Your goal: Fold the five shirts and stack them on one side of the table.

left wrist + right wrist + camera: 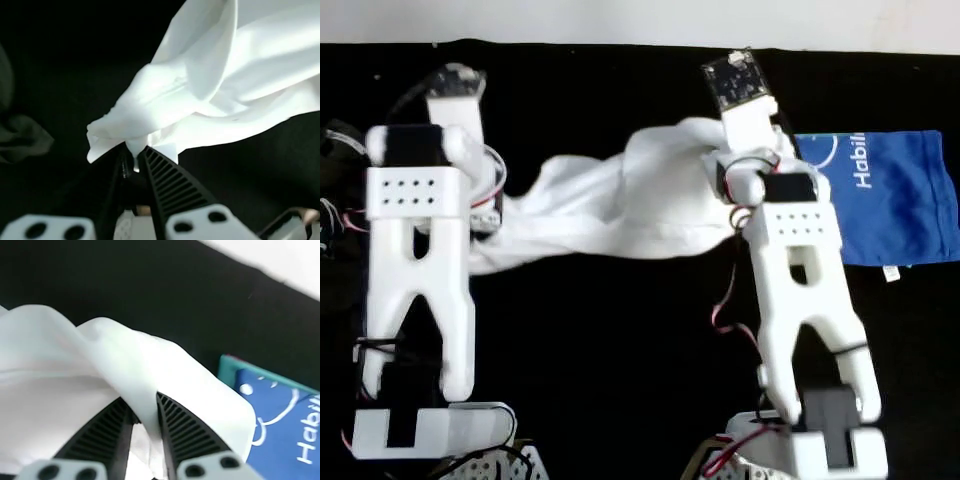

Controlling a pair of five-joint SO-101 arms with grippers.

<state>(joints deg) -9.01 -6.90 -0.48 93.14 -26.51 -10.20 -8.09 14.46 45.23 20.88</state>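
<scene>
1. The white shirt [610, 210] lies bunched and wrinkled across the far middle of the black table [620, 350], stretched between the two arms.
2. The left gripper [134, 159] holds one end of this shirt. Its jaws are narrow and closed on a small fold of the cloth.
3. The right gripper [143, 412] holds the other end (the one nearer to the blue shirt). Its jaws are also narrow, with a ridge of white cloth pinched between them.
4. The blue shirt [890, 195] lies flat on the right side of the table, just beside the right gripper.
5. A dark cloth [22, 137] lies crumpled on the table near the left gripper.
</scene>
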